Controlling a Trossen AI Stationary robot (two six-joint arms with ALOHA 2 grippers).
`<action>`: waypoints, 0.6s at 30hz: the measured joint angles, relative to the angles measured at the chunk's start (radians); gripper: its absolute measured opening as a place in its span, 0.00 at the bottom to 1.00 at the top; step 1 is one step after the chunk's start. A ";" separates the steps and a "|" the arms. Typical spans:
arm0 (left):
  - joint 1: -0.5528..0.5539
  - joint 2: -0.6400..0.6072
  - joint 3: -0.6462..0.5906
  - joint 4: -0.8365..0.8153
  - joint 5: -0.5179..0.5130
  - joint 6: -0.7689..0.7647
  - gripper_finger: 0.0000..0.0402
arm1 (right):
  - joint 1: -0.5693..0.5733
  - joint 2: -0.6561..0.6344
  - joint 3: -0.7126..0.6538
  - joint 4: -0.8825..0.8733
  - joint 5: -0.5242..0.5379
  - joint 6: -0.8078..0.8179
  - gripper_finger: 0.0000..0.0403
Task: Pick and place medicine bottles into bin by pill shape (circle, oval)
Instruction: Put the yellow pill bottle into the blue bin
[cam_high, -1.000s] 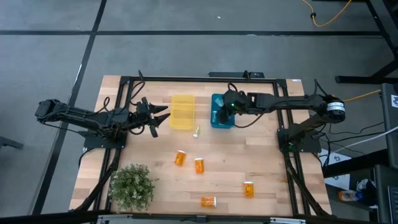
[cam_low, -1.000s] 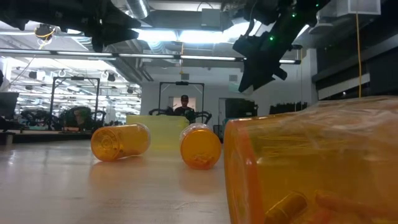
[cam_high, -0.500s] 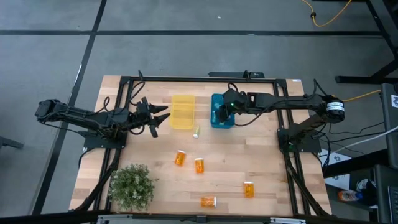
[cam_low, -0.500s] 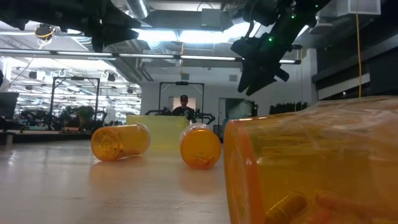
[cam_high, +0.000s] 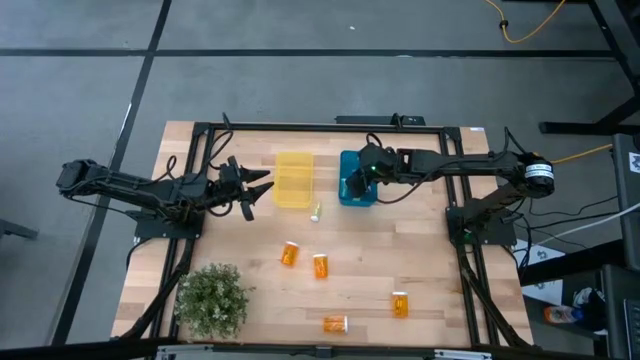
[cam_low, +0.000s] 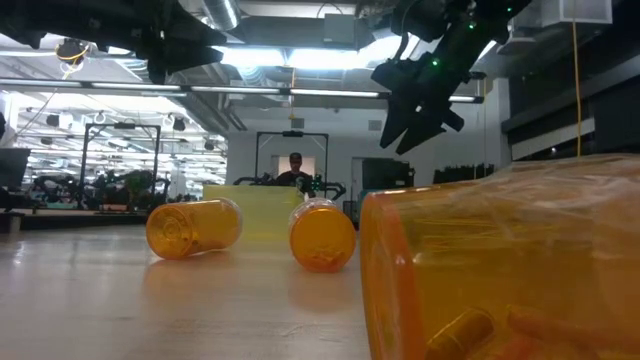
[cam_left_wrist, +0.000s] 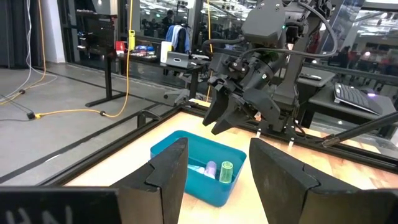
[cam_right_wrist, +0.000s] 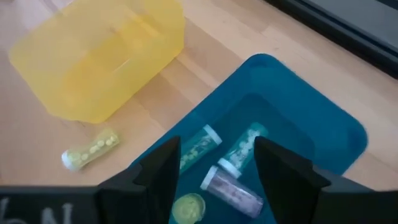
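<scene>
My right gripper (cam_high: 352, 182) hangs open and empty over the blue bin (cam_high: 357, 196); it also shows in the low view (cam_low: 404, 128) and in its own wrist view (cam_right_wrist: 217, 171). Several clear and tinted bottles (cam_right_wrist: 200, 147) lie on the blue bin's floor. A clear bottle (cam_high: 314, 211) lies on its side on the table beside the yellow bin (cam_high: 294, 178). Several orange bottles (cam_high: 289, 254) (cam_high: 321, 265) (cam_high: 400, 304) lie on their sides nearer the front. My left gripper (cam_high: 256, 188) waits open and empty left of the yellow bin.
A potted plant (cam_high: 212, 298) stands at the table's front left. An orange bottle (cam_low: 510, 260) lies right before the low camera. A black frame (cam_high: 320, 126) runs around the table. Bare wood lies between the bins and the orange bottles.
My right gripper has opened wider above the blue bin. The bottles on the table and my left gripper have stayed where they were.
</scene>
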 joint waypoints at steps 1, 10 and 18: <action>0.000 0.000 0.000 0.000 0.000 0.000 0.41 | 0.000 0.000 0.000 0.002 -0.019 -0.016 0.51; 0.000 0.000 0.000 0.000 0.000 0.000 0.41 | 0.026 0.000 -0.001 0.184 -0.314 -0.133 0.51; 0.000 0.000 0.000 0.000 -0.005 0.000 0.41 | 0.100 0.013 -0.001 0.340 -0.330 -0.306 0.51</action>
